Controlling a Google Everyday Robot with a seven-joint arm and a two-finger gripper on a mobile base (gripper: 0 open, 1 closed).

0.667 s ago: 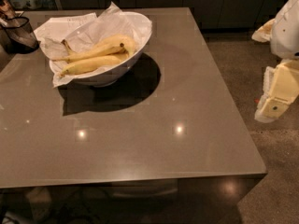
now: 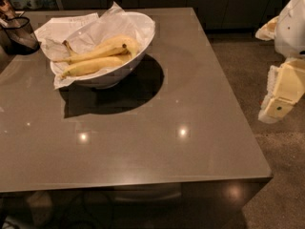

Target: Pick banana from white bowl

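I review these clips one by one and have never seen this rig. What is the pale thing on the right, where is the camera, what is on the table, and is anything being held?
There is a single camera view, looking down on a grey table; where the camera is mounted is not known. The pale shape at the right edge is the robot's one arm, ending in its gripper, which hangs over the floor beside the table, well away from everything on it. On the table, a white bowl lined with crumpled paper holds two bananas. A dark mesh container stands at the far left. Nothing is held yet.
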